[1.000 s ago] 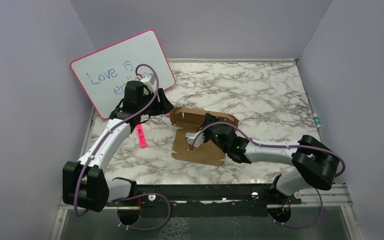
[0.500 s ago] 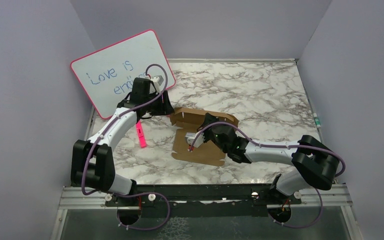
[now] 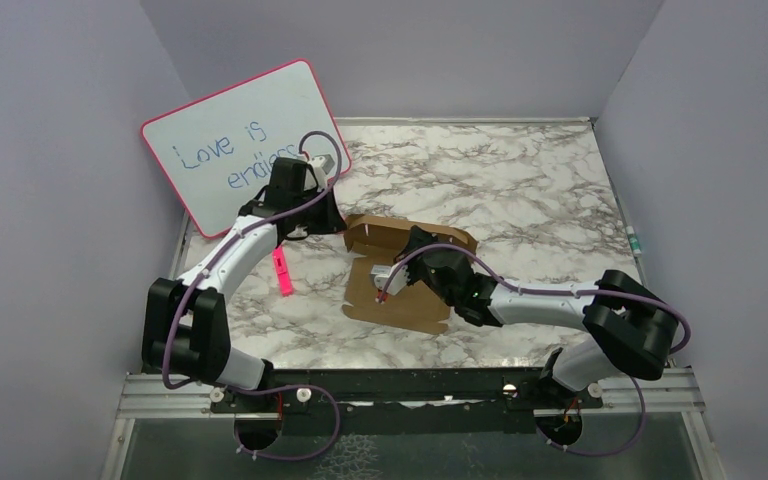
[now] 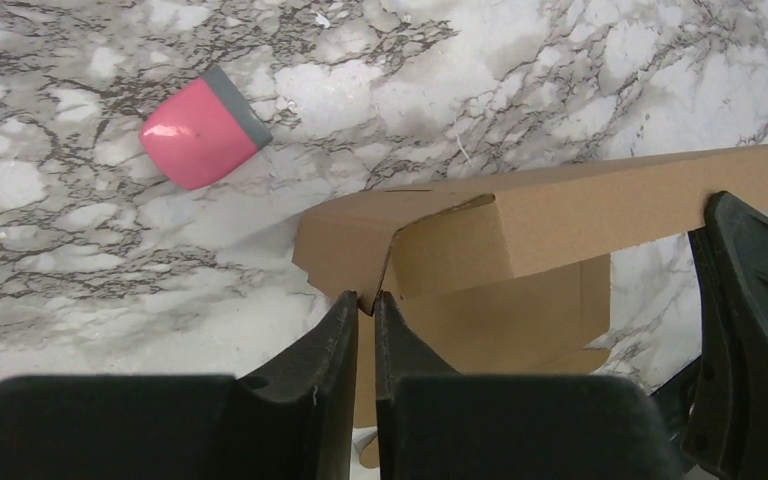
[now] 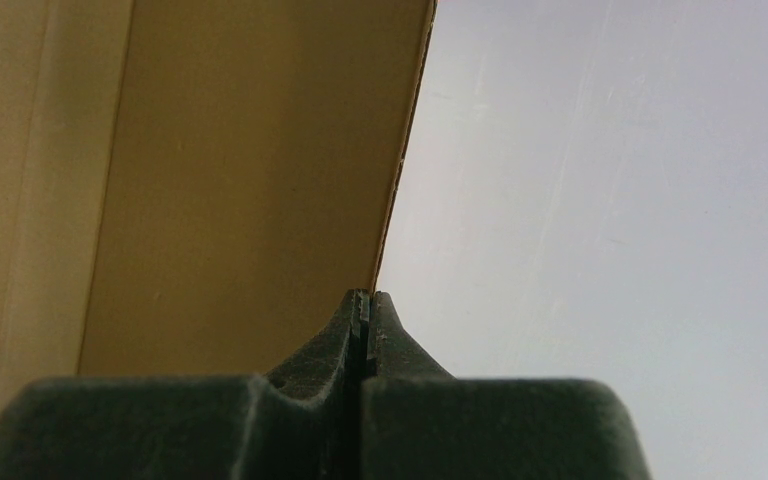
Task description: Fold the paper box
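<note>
Left gripper: closed to a thin slit, pinching the corner edge of the paper box right at the fingertips, where a raised cardboard wall meets a folded end flap. Reaches the box from its far left side.

Right gripper: fully closed, thin edge of the box's cardboard wall pinched between the fingertips. Tips pointed forward at the raised far wall of the box, closed on the edge of a brown panel in the wrist view. Arm stretched in from the right, low over the desk.

Box position: around the middle of the marbled desk, a little to the left, between the two grippers. Near part flat on the surface; far side standing up as a long wall with notched tabs along its top. Plain brown, unprinted.

Left of the box and apart from it: pink marker, flat on the desk. Farther left and back: pink-framed whiteboard, propped at a tilt in the far left corner, blue handwriting beginning "Love is". Beyond the pinched corner in the left wrist view: small pink rounded piece with a grey band at one end, lying on the marble, not touching the cardboard.
</note>
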Tool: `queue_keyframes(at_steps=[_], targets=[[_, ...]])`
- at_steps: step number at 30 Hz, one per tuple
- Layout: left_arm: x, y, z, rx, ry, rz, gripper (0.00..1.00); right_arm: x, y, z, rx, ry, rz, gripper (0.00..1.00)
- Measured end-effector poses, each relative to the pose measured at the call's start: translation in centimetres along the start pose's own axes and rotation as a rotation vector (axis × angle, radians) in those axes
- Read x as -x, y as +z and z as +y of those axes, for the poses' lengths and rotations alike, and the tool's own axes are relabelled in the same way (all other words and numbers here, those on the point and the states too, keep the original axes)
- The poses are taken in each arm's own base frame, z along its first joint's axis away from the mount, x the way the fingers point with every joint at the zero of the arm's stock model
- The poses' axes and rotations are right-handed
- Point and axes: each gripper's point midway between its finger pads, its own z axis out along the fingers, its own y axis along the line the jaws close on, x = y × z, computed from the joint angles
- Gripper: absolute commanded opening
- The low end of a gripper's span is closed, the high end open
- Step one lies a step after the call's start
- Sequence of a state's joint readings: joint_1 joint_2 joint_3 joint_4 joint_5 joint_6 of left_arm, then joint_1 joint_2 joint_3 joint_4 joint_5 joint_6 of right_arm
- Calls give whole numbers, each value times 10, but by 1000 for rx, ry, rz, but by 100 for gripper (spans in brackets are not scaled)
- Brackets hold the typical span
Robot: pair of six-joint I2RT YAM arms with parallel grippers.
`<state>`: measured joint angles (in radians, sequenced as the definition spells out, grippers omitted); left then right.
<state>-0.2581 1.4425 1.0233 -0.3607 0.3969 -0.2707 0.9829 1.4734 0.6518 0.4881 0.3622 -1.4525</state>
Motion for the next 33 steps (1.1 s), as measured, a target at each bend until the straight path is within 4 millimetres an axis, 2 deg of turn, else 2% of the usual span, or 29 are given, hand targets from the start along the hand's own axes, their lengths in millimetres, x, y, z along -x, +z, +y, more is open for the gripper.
queue_keyframes(at_steps=[5, 14, 33], targets=[[-8, 2, -16, -26, 25, 17, 6, 0, 2, 0, 2, -1, 5, 1], [-18, -8, -43, -37, 39, -1, 6, -1, 8, -1, -12, -2, 26, 1], [-39, 4, -58, -95, -113, -92, 9, 4, 9, 6, -19, -25, 24, 1]])
